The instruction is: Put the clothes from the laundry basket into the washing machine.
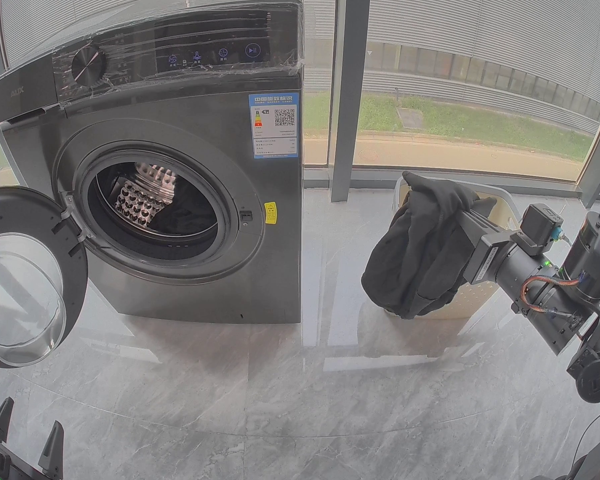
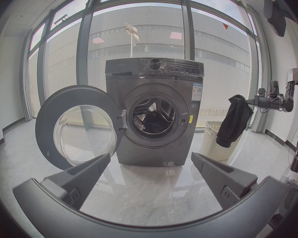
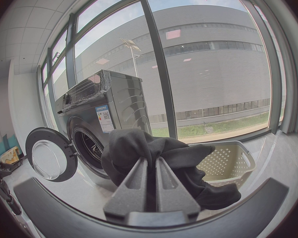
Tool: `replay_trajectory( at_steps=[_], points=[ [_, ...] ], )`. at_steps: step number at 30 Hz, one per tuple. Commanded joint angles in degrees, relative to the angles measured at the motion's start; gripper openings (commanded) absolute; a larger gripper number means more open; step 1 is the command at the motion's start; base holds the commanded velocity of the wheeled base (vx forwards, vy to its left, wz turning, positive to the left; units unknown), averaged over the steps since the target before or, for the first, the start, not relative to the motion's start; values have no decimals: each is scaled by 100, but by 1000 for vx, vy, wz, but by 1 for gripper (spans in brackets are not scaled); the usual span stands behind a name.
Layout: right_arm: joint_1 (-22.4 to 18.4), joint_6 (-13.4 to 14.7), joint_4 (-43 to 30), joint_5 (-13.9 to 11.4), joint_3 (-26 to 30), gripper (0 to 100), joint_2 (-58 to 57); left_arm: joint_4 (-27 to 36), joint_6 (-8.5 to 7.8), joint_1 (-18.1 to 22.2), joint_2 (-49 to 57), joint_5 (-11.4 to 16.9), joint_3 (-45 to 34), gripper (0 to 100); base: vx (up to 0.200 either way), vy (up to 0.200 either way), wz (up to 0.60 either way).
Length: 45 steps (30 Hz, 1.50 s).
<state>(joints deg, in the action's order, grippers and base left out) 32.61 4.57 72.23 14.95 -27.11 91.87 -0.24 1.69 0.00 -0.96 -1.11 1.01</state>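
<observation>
Right hand pinches the dark garment, which we judge raised over the basket so it hangs free for carrying to the washer, door wide open; left hand spread, empty, low before the washer.

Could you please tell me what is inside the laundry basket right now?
The laundry basket shows a bare perforated inner wall. The dark garment, clamped in the right tool, hangs in front and hides the bottom, so whether more clothes lie there cannot be seen.
</observation>
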Motion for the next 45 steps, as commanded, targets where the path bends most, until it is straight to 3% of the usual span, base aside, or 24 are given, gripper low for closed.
replay_trajectory(
  at_steps=[1,45],
  points=[
    [9,9,2,17,4,0,15,-2,6,0,70,5,-84,100,0,200,0],
    [52,0,2,0,83,0,-46,-2,-2,0,70,-3,-84,100,0,195,0]
  ],
)
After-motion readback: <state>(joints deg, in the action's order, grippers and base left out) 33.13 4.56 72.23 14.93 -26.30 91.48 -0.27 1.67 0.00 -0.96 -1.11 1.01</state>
